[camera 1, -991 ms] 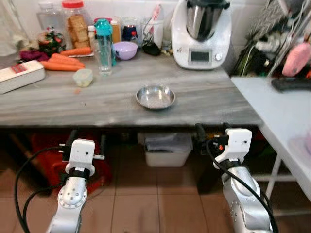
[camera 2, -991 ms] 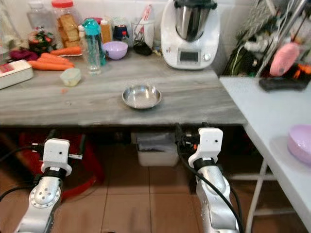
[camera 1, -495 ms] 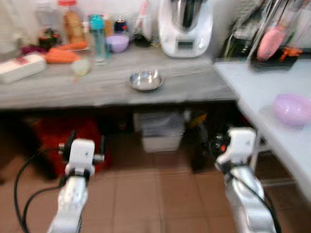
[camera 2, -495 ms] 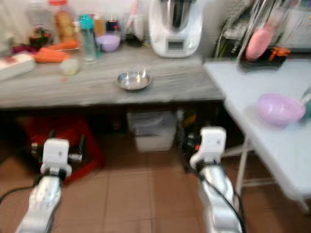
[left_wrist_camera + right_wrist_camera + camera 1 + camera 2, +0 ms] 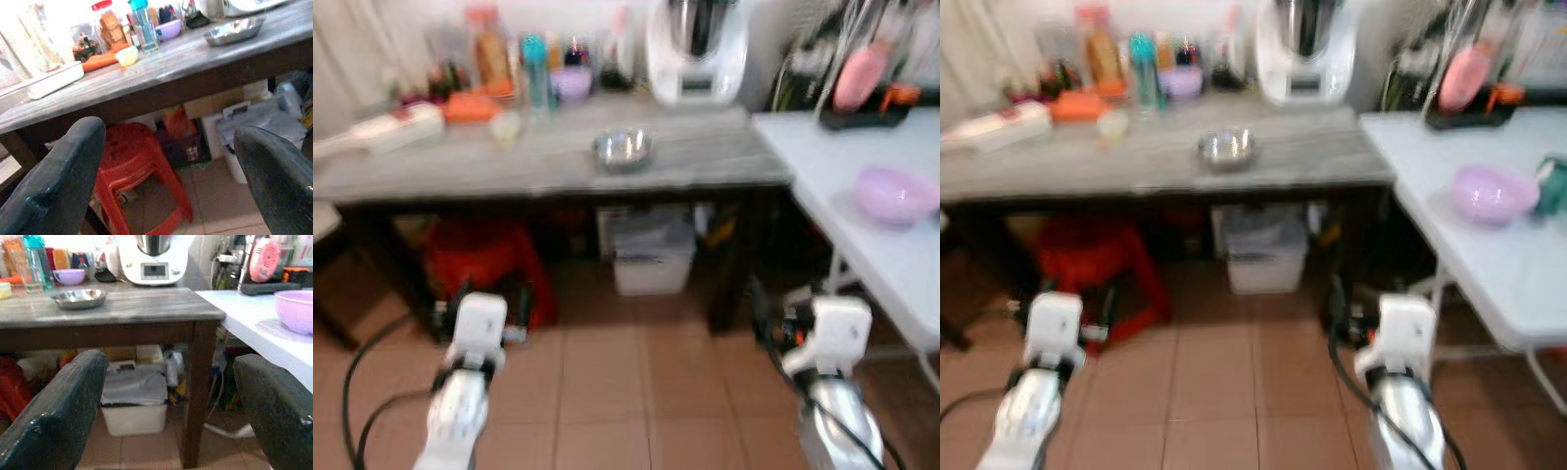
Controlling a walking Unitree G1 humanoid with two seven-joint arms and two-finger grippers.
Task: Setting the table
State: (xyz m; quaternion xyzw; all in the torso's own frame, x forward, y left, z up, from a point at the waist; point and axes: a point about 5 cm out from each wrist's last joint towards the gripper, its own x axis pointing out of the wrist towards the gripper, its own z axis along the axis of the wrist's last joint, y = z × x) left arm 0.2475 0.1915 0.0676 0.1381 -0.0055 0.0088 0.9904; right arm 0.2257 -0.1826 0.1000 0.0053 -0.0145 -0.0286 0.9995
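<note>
A steel bowl (image 5: 623, 149) sits near the middle of the grey wooden table (image 5: 509, 166), empty as far as I can tell. A large purple bowl (image 5: 896, 194) rests on the white table (image 5: 808, 147) to the right. A small purple bowl (image 5: 572, 83) stands at the back among jars. Both arms hang low over the tiled floor, well short of the table. My left gripper (image 5: 166, 132) is open and empty, pointing under the table edge. My right gripper (image 5: 167, 360) is open and empty too, facing the table leg (image 5: 198, 382).
A white kitchen machine (image 5: 697, 49) stands at the back right of the grey table, with carrots (image 5: 475, 106), a teal bottle (image 5: 533, 69) and jars to its left. Under the table are a red stool (image 5: 480, 264) and a white bin (image 5: 651, 259). The views are blurred.
The whole picture has shifted: the camera has drawn back from the table, with more floor in sight. The purple bowl on the white table came into view. The left arm nearly keeps its pose; the right arm has shifted to the right.
</note>
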